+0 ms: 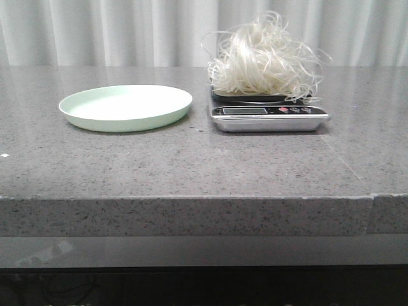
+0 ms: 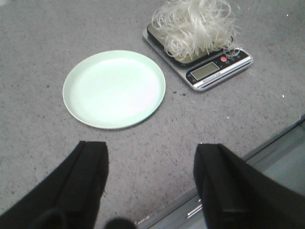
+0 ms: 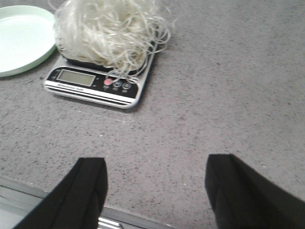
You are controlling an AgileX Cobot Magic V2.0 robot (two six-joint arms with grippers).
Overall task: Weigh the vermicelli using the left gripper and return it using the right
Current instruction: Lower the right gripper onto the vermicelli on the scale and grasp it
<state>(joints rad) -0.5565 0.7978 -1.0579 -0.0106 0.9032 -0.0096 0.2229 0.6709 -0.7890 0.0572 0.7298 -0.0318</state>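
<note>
Weighing step looks done; return leg is next, my call. Right tool [image 3: 155, 191] hangs spread wide, holding nothing, above the near worktop edge, clear of everything. Left tool [image 2: 150, 183] same: fingers wide apart, empty, above the near edge in front of the plate [image 1: 125, 107]. Vermicelli [image 1: 262, 58] sits heaped on the scale [image 1: 269, 116], toward the far edge right of centre, strands spilling over the buttons. Pale green plate lies bare just left of the scale, not touching. Next I'd reach the right tool forward over the heap, grip loosely from above, carry it left to the plate.
</note>
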